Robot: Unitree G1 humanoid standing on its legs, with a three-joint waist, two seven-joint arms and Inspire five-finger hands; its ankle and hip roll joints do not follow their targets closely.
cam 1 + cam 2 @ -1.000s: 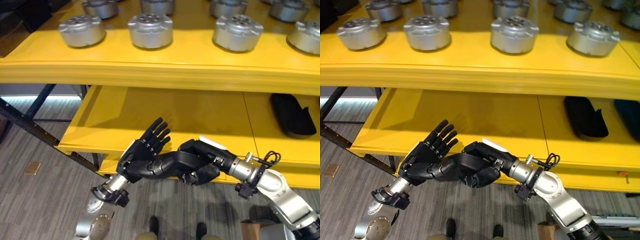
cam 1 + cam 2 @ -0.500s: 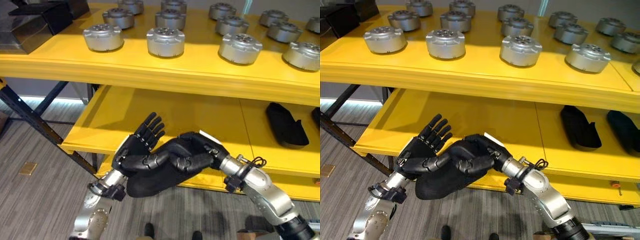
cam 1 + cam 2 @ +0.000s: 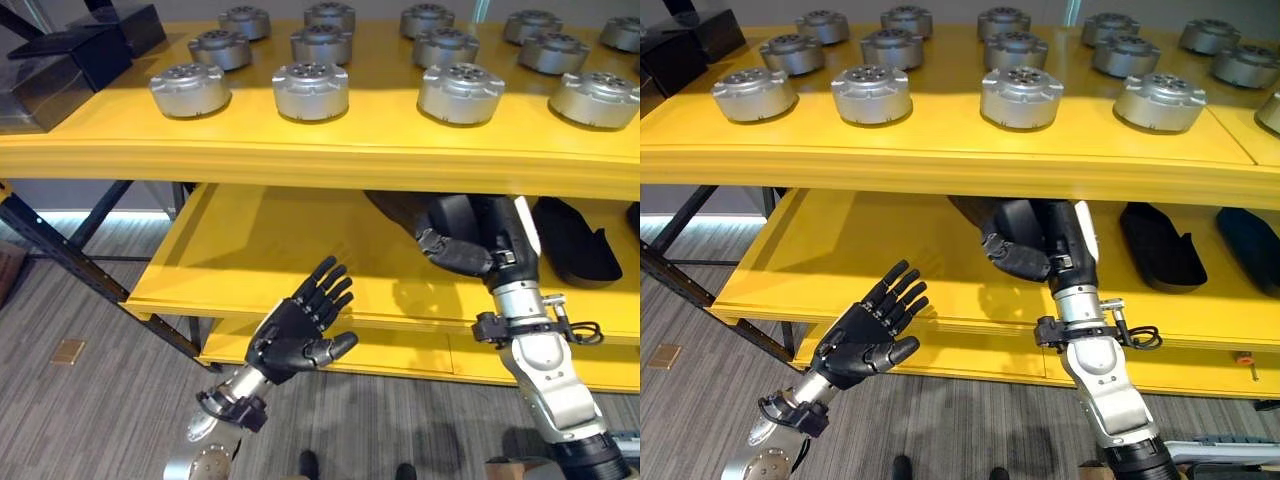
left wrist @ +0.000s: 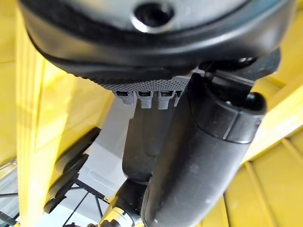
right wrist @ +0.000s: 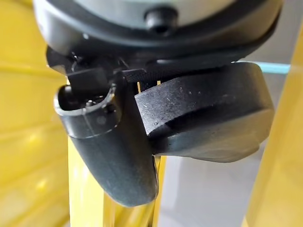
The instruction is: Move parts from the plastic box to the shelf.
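Note:
My right hand (image 3: 468,250) is raised to the yellow middle shelf (image 3: 250,260), just under the lip of the top shelf, with its fingers curled round a black moulded part (image 3: 1002,215). The right wrist view shows that black part (image 5: 208,113) pinched against the thumb (image 5: 111,151). My left hand (image 3: 300,335) hangs lower, in front of the middle shelf's edge, with its fingers straight and spread and nothing in it. Two more black parts (image 3: 1160,248) (image 3: 1248,250) lie on the middle shelf to the right of my right hand.
Several round silver metal parts (image 3: 310,90) stand in rows on the yellow top shelf (image 3: 330,150). Black boxes (image 3: 70,60) sit at its far left. A dark metal frame brace (image 3: 70,260) runs diagonally at the left. Grey carpet floor (image 3: 90,400) lies below.
My right hand has lifted the black part away from my left hand and up to the middle shelf. My left hand has stayed low, now with nothing on it. The camera has shifted.

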